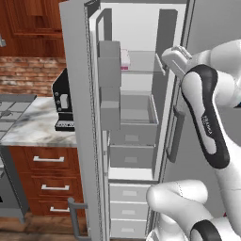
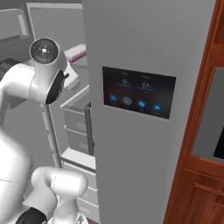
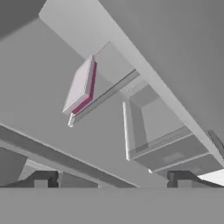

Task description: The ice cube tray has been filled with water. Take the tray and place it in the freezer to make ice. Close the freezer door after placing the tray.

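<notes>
1. Ice cube tray (image 1: 125, 60): a thin, flat, pale pink-white rectangle with a darker pink edge band. It is seen lying on the upper shelf (image 1: 141, 70) inside the freezer (image 1: 136, 113), at the shelf's left end, close to the front edge. In the hand view the tray (image 3: 81, 87) appears rolled on its side, its pink edge turned toward the shelf line.
2. Freezer: a tall narrow compartment with a light grey interior. Below the tray's shelf two open-topped grey drawers (image 1: 134, 124) are stacked, and further down are closed pale drawer fronts (image 1: 128, 209).
3. Freezer door (image 1: 80, 117): swung wide open to the left of the tray's shelf, with grey bins (image 1: 109, 84) mounted on its inner face and a bar handle (image 1: 75, 219) seen at its lower edge.
4. Gripper (image 3: 111, 178): the jaws are spread wide and nothing is held between them; it is kept outside the shelf, apart from the tray.
5. Open room: free shelf surface is left to the right of the tray; the compartment's front opening is partly blocked by the gripper between door and right-hand wall.
6. Neighbouring grey door with dark touch panel (image 2: 138, 92): blue round icons and small pale figures are shown, too blurred to be read.
7. Black appliance (image 1: 63, 101) on a marble counter (image 1: 33, 124), left of the freezer door; no legible writing.
</notes>
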Available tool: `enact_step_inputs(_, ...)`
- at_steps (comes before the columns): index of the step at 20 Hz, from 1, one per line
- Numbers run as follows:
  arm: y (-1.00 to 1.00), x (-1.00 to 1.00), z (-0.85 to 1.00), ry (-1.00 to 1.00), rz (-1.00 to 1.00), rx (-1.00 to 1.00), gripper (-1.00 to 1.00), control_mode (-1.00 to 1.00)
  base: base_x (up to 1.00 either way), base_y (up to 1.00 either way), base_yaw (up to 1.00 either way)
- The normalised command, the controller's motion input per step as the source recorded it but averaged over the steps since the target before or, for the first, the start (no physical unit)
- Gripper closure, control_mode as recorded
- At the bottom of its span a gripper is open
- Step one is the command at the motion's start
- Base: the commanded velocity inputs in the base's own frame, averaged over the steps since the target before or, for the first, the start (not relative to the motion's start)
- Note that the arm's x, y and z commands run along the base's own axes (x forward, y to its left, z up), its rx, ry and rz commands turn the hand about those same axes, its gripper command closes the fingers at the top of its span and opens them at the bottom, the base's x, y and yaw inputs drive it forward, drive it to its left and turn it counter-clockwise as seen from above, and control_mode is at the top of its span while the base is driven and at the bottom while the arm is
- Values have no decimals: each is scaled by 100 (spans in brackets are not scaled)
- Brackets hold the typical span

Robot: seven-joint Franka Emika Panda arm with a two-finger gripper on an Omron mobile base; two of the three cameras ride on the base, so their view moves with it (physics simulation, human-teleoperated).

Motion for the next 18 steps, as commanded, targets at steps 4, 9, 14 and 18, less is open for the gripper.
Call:
enact_step_inputs(4, -5, -100, 0, -14, 30, -25, -100, -100, 0, 0, 0)
enact_step_inputs(9, -9, -94, 0, -13, 33, -38, -100, -100, 0, 0, 0)
enact_step_inputs(14, 1, -52, 0, -1, 12, -41, -100, -100, 0, 0, 0)
enact_step_inputs(18, 29, -35, -5, -4, 0, -47, -100, -100, 0, 0, 0)
